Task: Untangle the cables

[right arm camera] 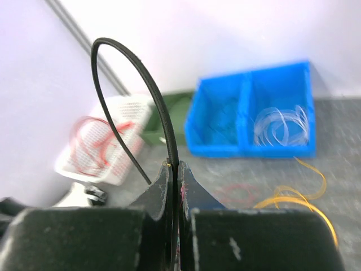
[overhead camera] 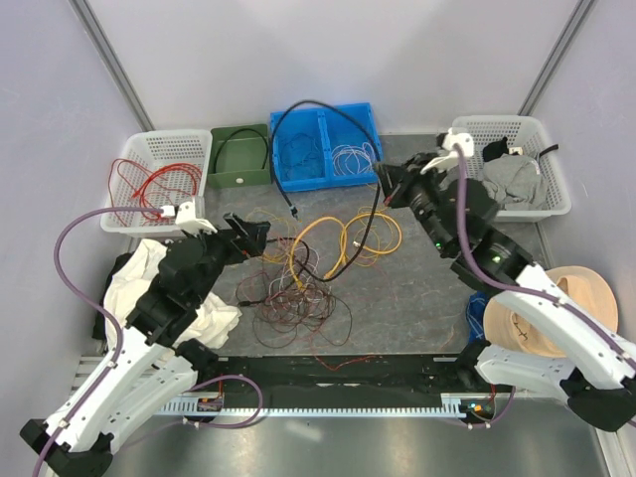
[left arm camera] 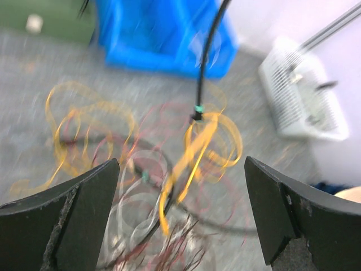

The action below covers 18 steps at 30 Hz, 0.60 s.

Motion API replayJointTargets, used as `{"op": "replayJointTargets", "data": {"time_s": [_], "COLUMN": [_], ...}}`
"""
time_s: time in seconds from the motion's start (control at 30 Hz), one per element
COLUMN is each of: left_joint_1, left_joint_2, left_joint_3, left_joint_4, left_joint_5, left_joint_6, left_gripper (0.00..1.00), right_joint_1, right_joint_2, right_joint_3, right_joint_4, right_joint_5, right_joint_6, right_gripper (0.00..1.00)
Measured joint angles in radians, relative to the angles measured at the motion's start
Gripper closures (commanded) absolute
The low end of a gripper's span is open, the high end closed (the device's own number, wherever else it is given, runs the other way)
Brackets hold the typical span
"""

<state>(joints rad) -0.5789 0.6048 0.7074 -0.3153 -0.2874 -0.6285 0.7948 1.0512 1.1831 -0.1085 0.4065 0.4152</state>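
A tangled heap of cables (overhead camera: 298, 283) lies mid-table: yellow-orange loops (overhead camera: 343, 238), fine dark red and brown strands (overhead camera: 293, 308). My right gripper (overhead camera: 383, 184) is shut on the thick black cable (overhead camera: 323, 109), which arcs high over the blue bin and hangs down to a free end (overhead camera: 294, 212). In the right wrist view the black cable (right arm camera: 135, 73) rises in a loop from between the closed fingers (right arm camera: 174, 175). My left gripper (overhead camera: 260, 236) is open and empty at the heap's left edge; its wrist view shows the yellow loops (left arm camera: 197, 147) and black cable (left arm camera: 206, 51) between the wide jaws.
A blue two-part bin (overhead camera: 326, 146) with clear and blue wires, a green bin (overhead camera: 239, 155), a white basket (overhead camera: 154, 179) of red wire at left, a white basket (overhead camera: 512, 164) of cloth at right. White cloth (overhead camera: 149, 288) lies left, a hat (overhead camera: 556, 308) right.
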Motion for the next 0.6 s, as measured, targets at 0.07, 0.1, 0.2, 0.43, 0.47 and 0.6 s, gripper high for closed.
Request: {"op": "replayJointTargets", "data": {"time_s": [0.07, 0.1, 0.2, 0.43, 0.47, 0.6], "left_joint_1": [0.000, 0.000, 0.000, 0.000, 0.000, 0.000], "left_joint_2": [-0.018, -0.026, -0.061, -0.047, -0.040, -0.020], "left_joint_3": [-0.004, -0.007, -0.038, -0.052, -0.052, -0.052], "left_joint_4": [0.086, 0.117, 0.272, 0.540, 0.564, 0.634], "left_joint_5": [-0.002, -0.003, -0.012, -0.024, -0.022, 0.028], "left_joint_6": [0.020, 0.026, 0.063, 0.168, 0.179, 0.211], "left_gripper": [0.00, 0.00, 0.00, 0.00, 0.00, 0.00], "right_joint_1": [0.000, 0.000, 0.000, 0.000, 0.000, 0.000], "right_joint_2": [-0.019, -0.027, -0.040, -0.044, -0.042, -0.030], "right_joint_3": [0.068, 0.100, 0.200, 0.380, 0.404, 0.483], "right_joint_4": [-0.028, -0.041, -0.080, -0.148, -0.156, -0.178], "right_joint_5": [-0.029, -0.041, -0.081, -0.166, -0.170, -0.174], "right_joint_6": [-0.004, -0.005, -0.013, -0.021, -0.024, -0.036], "right_gripper": [1.00, 1.00, 1.00, 1.00, 1.00, 1.00]}}
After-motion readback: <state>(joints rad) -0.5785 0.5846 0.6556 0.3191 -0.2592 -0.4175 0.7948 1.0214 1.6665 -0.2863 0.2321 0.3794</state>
